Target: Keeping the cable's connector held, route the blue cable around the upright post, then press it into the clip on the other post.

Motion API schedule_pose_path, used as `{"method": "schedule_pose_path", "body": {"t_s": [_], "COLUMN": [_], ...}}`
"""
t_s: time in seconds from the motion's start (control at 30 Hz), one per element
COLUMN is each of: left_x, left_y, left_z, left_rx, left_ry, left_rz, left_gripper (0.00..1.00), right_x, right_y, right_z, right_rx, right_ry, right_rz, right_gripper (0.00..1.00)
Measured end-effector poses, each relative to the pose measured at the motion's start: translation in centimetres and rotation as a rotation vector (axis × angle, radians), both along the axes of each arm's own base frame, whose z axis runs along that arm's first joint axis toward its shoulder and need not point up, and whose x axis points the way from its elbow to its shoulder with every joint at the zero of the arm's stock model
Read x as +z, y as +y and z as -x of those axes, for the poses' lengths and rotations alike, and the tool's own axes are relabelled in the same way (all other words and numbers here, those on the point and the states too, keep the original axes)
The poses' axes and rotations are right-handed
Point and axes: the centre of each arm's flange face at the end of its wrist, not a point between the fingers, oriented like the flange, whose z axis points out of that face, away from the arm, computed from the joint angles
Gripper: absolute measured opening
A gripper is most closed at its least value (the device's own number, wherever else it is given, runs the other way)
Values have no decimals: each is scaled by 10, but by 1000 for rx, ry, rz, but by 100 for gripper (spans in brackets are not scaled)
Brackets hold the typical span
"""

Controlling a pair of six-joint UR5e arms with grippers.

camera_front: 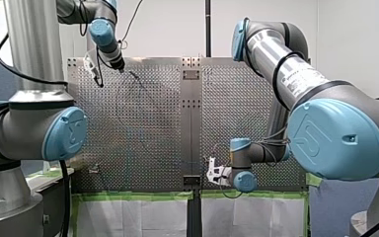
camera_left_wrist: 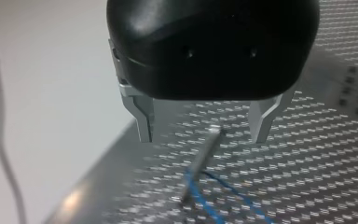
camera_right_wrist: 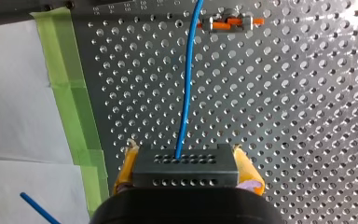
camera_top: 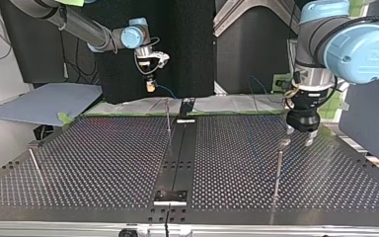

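A post stands on the table, below my left gripper. The cable lies at its foot.

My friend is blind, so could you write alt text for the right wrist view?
A pincer with yellow pads grips a black connector block; its blue cable runs ahead over the perforated table, passing beside an orange clip.

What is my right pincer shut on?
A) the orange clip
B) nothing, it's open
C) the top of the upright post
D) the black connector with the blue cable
D: in the right wrist view, the yellow pads of the right pincer clamp both sides of the black connector, and the blue cable runs out of it ahead of the pincer.
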Motion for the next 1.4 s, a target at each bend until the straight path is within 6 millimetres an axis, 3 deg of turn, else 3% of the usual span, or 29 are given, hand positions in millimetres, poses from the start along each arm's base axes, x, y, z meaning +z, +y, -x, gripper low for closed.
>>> {"method": "schedule_pose_path", "body": {"t_s": [0.23, 0.47, 0.9, 1.4], "left_x": [-13, -3, 26, 23], "left_y": [-19, -29, -26, -19], "left_z": [10, 11, -2, -11], "left_rx": [-24, -76, -89, -92], "left_ry": [87, 107, 64, 92], "left_rz": [-81, -139, -231, -375], "left_gripper": [100, 100, 100, 100], "right_x": [0, 0, -1, 0], "right_y": [0, 1, 2, 2], "right_z": [-2, -3, -2, -2], "right_rx": [5, 9, 9, 10], "right_ry": [4, 15, 45, 45], "right_rz": [3, 5, 4, 6], "right_gripper": [0, 0, 0, 0]}}
